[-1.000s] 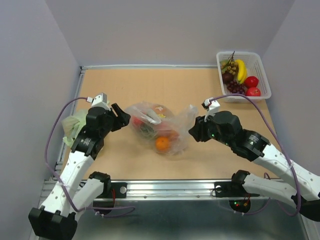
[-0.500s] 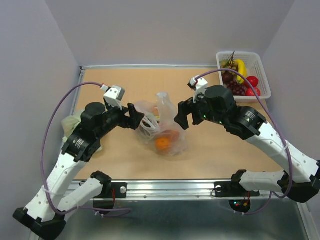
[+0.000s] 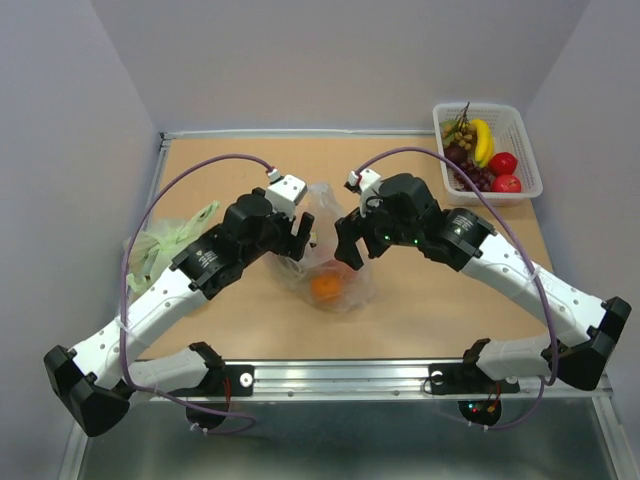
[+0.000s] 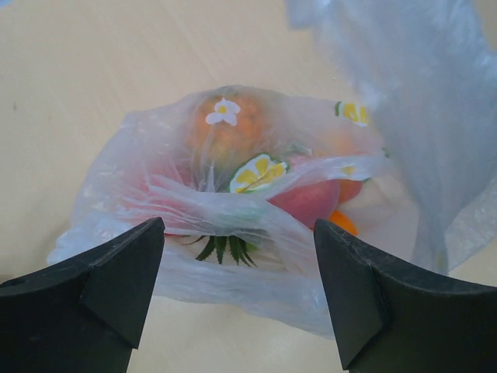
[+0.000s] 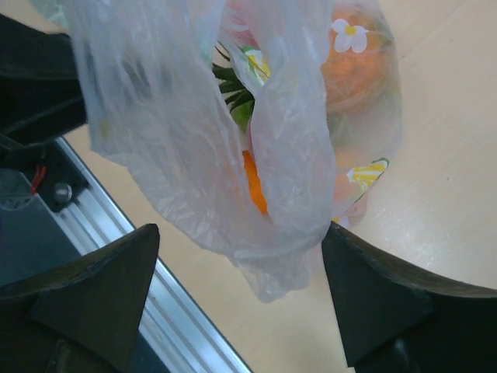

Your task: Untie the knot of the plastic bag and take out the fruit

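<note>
Plastic bag (image 3: 322, 272) at table (image 3: 450, 300) centre, fruit (image 3: 325, 287) inside — smaller bag (image 3: 160, 245) well left, basket (image 3: 527, 150) at far right corner

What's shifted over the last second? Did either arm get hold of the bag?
Both arms swung inward: the left gripper and right gripper now close in on the plastic bag from either side. The bag has bunched narrower, a flap standing up between them. Both pairs of jaws are open, film between them but not pinched. The orange stays inside; the basket has not moved.

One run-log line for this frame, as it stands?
left gripper open | right gripper open | both at plastic bag | fruit inside | nothing gripped
</note>
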Robot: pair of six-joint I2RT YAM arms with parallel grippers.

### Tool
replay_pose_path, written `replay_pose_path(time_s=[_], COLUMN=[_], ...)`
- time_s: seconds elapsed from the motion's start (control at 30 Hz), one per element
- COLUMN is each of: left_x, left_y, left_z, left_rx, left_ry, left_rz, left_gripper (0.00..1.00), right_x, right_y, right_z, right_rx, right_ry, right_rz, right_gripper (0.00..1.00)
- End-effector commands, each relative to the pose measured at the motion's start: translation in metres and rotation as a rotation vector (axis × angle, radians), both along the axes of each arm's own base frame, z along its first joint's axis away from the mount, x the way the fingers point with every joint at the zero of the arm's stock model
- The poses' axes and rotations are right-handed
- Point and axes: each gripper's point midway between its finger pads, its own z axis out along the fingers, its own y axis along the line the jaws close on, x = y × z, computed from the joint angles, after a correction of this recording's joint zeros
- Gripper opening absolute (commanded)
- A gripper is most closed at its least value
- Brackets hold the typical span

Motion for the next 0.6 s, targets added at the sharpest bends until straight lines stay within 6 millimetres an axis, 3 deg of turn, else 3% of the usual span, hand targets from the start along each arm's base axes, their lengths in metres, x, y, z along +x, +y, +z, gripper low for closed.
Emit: replay_pose_path(time_s=[0.0,0.07,0.1,0.17,0.2,0.27,0.37,0.57], left_x=[0.009,0.009,0.009,0.007,0.007,0.008,0.009,0.014], left_y=[0.011,0.015,0.015,0.016,0.015,0.015,0.012,0.007], left_z=[-0.001,-0.013,-0.016,-0.026,-0.028,-0.032,-0.046,-0.073], left_rx=[-0.039,-0.041,-0.051,-0.068,-0.075,-0.092,-0.091,-0.085], left_ry=[-0.033,-0.014,-0.006,0.016,0.020,0.035,0.064,0.128], left_rz=[0.115,0.145,0.159,0.179,0.181,0.202,0.215,0.267], left_gripper=[0.89,0.89,0.89,0.89,0.89,0.89,0.89,0.89], right_x=[0.017,0.014,0.005,-0.005,-0.015,-0.027,-0.047,-0.069], right_y=[0.009,0.014,0.015,0.017,0.013,0.009,-0.005,-0.025], right_z=[-0.023,-0.037,-0.054,-0.063,-0.082,-0.083,-0.113,-0.138], right_rx=[0.002,0.011,0.008,0.029,0.013,0.038,0.021,0.018], right_ry=[-0.037,-0.009,0.037,0.063,0.107,0.104,0.170,0.224], right_rz=[-0.023,-0.006,0.025,0.053,0.057,0.065,0.048,0.009], right_gripper=[0.80,0.67,0.50,0.28,0.12,0.01,0.01,0.01])
